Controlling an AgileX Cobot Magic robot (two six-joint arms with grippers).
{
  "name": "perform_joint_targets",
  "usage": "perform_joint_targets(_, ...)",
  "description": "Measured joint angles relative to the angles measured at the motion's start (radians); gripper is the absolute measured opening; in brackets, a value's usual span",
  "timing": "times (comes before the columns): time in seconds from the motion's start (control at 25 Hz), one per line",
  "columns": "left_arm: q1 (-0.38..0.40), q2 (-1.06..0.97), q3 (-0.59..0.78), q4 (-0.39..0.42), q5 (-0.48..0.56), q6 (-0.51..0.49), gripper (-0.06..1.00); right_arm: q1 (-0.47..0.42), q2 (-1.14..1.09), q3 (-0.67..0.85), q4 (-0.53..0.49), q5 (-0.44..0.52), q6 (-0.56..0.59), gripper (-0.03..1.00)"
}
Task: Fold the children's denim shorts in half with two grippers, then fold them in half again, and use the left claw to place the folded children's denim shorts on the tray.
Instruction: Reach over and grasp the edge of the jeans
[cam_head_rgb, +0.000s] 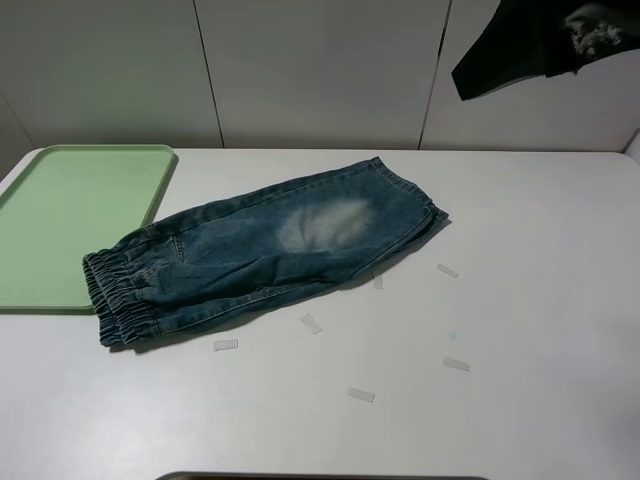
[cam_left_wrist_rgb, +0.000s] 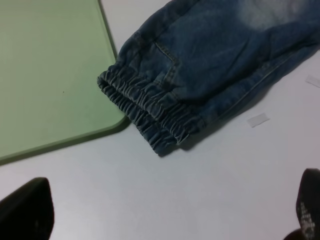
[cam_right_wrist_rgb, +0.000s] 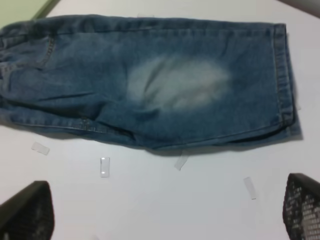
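Note:
The children's denim shorts (cam_head_rgb: 265, 250) lie flat on the white table, folded lengthwise, with one leg and a pale bleached patch on top. The ruched waistband (cam_left_wrist_rgb: 145, 107) is at the left, touching the corner of the light-green tray (cam_head_rgb: 60, 200). The hem points to the back right. No cartoon patch shows. My left gripper (cam_left_wrist_rgb: 167, 220) is open and hovers above the table near the waistband and the tray (cam_left_wrist_rgb: 45, 65), holding nothing. My right gripper (cam_right_wrist_rgb: 165, 215) is open and hovers above the table near the leg (cam_right_wrist_rgb: 175, 85), holding nothing.
Several small pale tape pieces (cam_head_rgb: 310, 323) lie on the table in front of and to the right of the shorts. A black arm part (cam_head_rgb: 540, 40) hangs at the top right. A white panelled wall stands behind the table.

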Motion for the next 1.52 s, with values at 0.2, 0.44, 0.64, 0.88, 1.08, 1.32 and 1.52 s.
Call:
perform_joint_targets(0.2,0.0,0.0,0.0,0.0,0.0,0.0,0.97,0.0,0.041,0.064,0.074,-0.092,-0.02,0.69)
perform_joint_targets(0.44,0.0,0.0,0.0,0.0,0.0,0.0,0.97,-0.033,0.213,0.062,0.189,-0.131,-0.141,0.69)
perform_joint_targets(0.64,0.0,0.0,0.0,0.0,0.0,0.0,0.97,-0.077,0.376,-0.012,0.258,-0.14,-0.265,0.69)
perform_joint_targets(0.88,0.0,0.0,0.0,0.0,0.0,0.0,0.97,-0.15,0.645,-0.244,0.303,-0.035,-0.333,0.69)
perform_joint_targets(1.08,0.0,0.0,0.0,0.0,0.0,0.0,0.97,-0.188,0.792,-0.384,0.318,0.033,-0.384,0.69)
perform_joint_targets(1.32,0.0,0.0,0.0,0.0,0.0,0.0,0.97,-0.225,0.991,-0.58,0.336,0.129,-0.465,0.69)
perform_joint_targets(1.52,0.0,0.0,0.0,0.0,0.0,0.0,0.97,-0.241,1.103,-0.678,0.328,0.145,-0.482,0.69)
